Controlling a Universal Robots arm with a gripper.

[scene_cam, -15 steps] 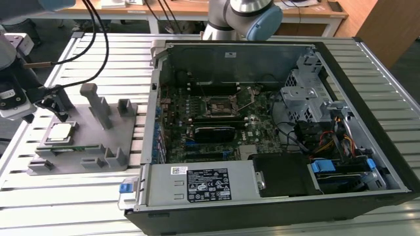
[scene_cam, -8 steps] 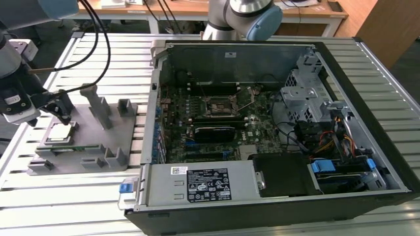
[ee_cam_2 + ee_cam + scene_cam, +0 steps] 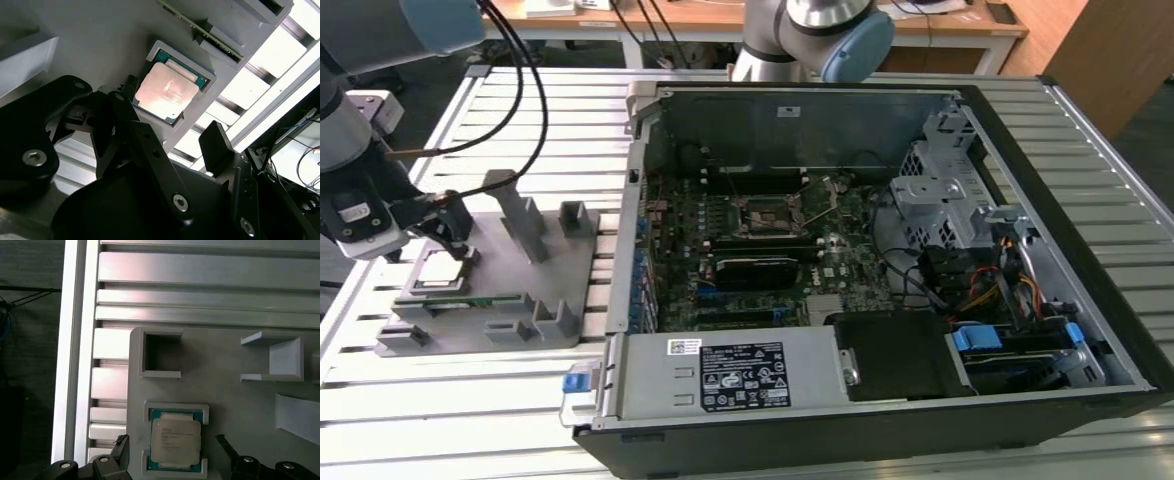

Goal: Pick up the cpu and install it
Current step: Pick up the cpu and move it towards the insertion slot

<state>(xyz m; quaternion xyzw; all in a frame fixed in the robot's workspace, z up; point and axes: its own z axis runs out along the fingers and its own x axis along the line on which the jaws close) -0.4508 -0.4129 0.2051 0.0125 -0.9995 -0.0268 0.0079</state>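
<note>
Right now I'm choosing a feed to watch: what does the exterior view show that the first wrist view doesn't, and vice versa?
Exterior view adds the open computer case and its black socket, to the exterior view's right of the grey holder. First wrist view adds an empty square pocket and the jaws open either side of the chip. Both show the chip lying in that holder.

One small square silver-topped cpu [image 3: 443,268] [image 3: 166,92] [image 3: 176,440], one grey plastic fixture plate [image 3: 494,285] and one black gripper [image 3: 443,245] with two fingers [image 3: 121,452] are counted at nine o'clock in the exterior view. One open black metal computer case [image 3: 801,120] lies from centre to three o'clock, with one dark green motherboard [image 3: 680,220] and one square black socket frame [image 3: 767,212] inside.
</note>
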